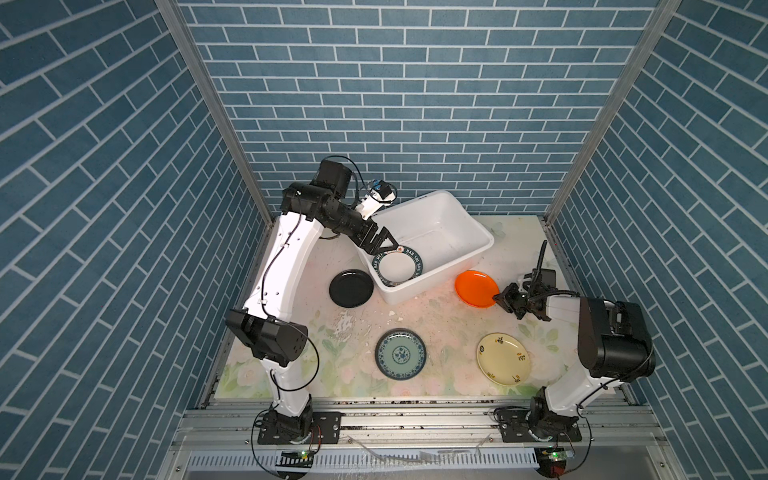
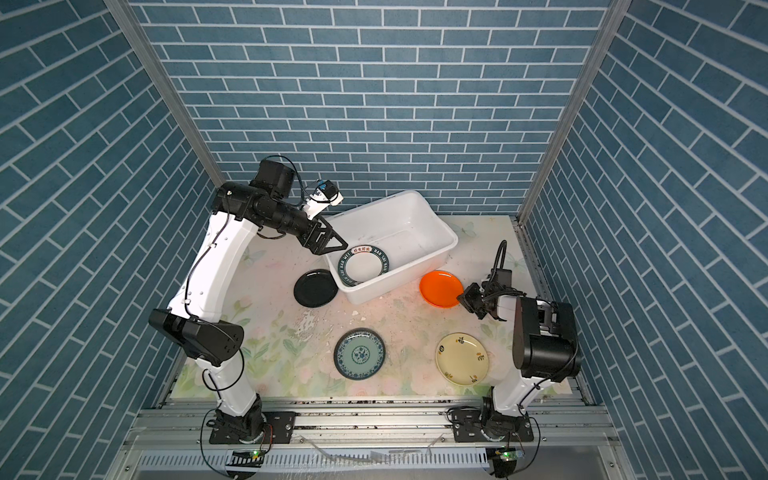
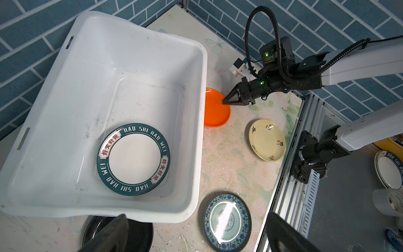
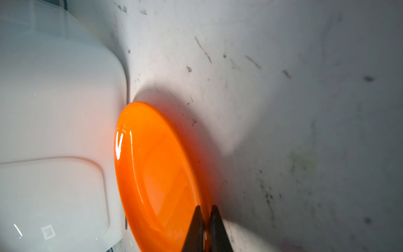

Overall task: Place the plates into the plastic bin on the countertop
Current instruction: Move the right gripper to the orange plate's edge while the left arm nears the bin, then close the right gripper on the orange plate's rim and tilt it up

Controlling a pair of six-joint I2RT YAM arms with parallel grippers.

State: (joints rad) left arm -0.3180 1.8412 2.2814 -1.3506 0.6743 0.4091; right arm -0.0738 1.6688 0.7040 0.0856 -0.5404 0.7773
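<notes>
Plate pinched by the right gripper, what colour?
Plain glossy orange; the plate shows best in the right wrist view.

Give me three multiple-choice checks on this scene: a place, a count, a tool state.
1. The lettered-rim plate lies: A) in the plastic bin; B) held in the air; C) atop another plate.
2. Plates outside the bin in both top views: A) two; B) four; C) six.
3. The right tool is: A) wide open; B) shut on the orange plate's rim; C) out of view.
Key: A, bin walls surround it; B, black plate, orange plate, teal plate, cream plate; B, its tips pinch the rim in the right wrist view.
</notes>
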